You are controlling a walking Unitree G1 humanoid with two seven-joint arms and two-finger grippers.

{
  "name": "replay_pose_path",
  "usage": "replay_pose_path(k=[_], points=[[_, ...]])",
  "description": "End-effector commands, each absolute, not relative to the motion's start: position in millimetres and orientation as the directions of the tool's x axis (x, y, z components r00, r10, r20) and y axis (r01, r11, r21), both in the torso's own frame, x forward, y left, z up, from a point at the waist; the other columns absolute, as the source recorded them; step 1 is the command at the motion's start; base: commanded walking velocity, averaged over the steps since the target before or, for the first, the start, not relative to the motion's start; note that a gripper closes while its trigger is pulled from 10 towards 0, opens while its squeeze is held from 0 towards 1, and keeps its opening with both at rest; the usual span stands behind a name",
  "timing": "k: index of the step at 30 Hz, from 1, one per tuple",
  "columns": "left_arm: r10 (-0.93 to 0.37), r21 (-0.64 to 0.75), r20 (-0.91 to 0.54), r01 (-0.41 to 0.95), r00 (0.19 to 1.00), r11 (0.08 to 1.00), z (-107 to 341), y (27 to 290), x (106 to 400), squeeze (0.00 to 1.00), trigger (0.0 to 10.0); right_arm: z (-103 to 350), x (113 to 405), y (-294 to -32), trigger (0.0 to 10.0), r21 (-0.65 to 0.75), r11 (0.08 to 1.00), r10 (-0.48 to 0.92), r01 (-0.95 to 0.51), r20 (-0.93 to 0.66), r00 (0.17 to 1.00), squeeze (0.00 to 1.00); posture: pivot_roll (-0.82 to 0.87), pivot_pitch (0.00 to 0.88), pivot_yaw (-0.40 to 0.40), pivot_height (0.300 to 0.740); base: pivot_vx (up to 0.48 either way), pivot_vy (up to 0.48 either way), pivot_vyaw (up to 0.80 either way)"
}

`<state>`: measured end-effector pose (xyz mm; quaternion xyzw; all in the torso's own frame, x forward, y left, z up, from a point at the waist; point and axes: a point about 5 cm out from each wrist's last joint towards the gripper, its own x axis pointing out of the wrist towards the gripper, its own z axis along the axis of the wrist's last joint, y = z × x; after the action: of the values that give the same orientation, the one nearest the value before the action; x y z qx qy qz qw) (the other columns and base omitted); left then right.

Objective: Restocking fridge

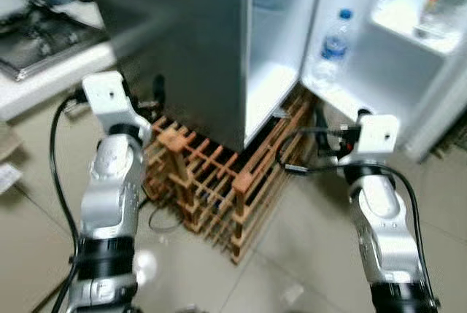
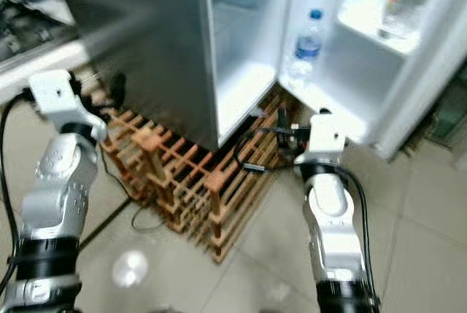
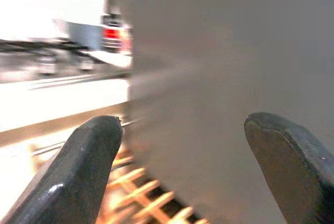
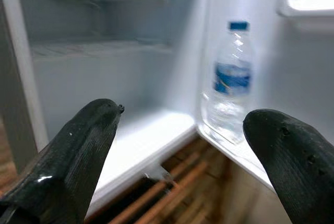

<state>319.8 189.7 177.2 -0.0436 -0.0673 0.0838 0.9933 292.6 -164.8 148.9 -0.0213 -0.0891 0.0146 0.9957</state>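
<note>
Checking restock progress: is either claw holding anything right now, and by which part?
Nothing is held. Left claw and right claw are both open and empty; the water bottle stands in the fridge door.

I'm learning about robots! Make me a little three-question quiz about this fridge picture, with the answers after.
1. True or false: the fridge door stands open.
2. What stands in the door's lowest shelf? A) a milk carton B) a water bottle with a blue cap C) an egg box
3. What does the fridge stand on?

Key:
1. True.
2. B. The right gripper, open and holding nothing, faces that bottle.
3. A wooden slatted pallet on the tiled floor. The left gripper, also open, faces the fridge's grey side.
</note>
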Motion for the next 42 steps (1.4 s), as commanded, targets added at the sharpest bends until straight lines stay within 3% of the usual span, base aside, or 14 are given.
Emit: replay_pose_path(k=[1, 10, 23, 29, 32, 38, 42], points=[[0.189, -0.081, 0.114, -0.181, 0.975, 0.98, 173.8, 189.2, 320.3, 0.0, 10.0, 144.9, 292.8, -166.5, 10.0, -0.049, 0.999, 0.031, -0.024, 0.163, 0.986, 0.0, -0.13, 0.0, 0.06, 0.74, 0.0, -0.469, 0.68], [0.158, -0.051, 0.063, -0.155, 0.985, 0.987, 164.9, 179.7, 323.0, 0.0, 10.0, 144.4, 295.7, -164.6, 10.0, -0.058, 0.998, 0.05, -0.041, 0.164, 0.985, 0.0, -0.13, 0.0, 0.057, 0.74, 0.0, -0.469, 0.67], [0.138, 0.021, 0.047, -0.139, 0.989, 0.99, 155.3, 177.4, 321.1, 0.0, 10.0, 139.0, 292.4, -155.7, 10.0, -0.086, 0.994, 0.085, -0.073, 0.145, 0.986, 0.0, -0.13, 0.0, 0.044, 0.74, 0.0, 0.0, 0.66], [-0.019, 0.096, 0.003, 0.018, 1.0, 0.995, 139.8, 184.6, 301.2, 0.0, 10.0, 135.6, 285.7, -162.1, 10.0, 0.039, 0.999, 0.015, -0.021, 0.146, 0.989, 0.0, -0.11, 0.0, 0.037, 0.74, 0.0, 0.0, 0.65], [-0.01, 0.081, -0.007, 0.011, 1.0, 0.997, 137.6, 188.4, 296.0, 0.0, 10.0, 131.8, 283.8, -162.7, 10.0, 0.042, 0.999, 0.016, -0.022, 0.133, 0.991, 0.0, -0.1, 0.0, 0.033, 0.74, 0.0, 0.0, 0.64], [-0.002, 0.008, 0.055, 0.001, 0.999, 1.0, 148.5, 169.6, 296.7, 0.0, 10.0, 126.3, 288.6, -157.7, 10.0, 0.034, 0.999, 0.039, -0.043, 0.113, 0.993, 0.0, -0.08, 0.0, 0.001, 0.74, 0.0, 0.0, 0.63], [0.013, -0.018, 0.084, -0.011, 0.996, 1.0, 152.4, 165.4, 289.0, 0.0, 10.0, 125.1, 290.1, -152.6, 10.0, 0.021, 0.996, 0.082, -0.084, 0.094, 0.992, 0.0, -0.06, 0.0, -0.046, 0.74, 0.0, 0.467, 0.63]])
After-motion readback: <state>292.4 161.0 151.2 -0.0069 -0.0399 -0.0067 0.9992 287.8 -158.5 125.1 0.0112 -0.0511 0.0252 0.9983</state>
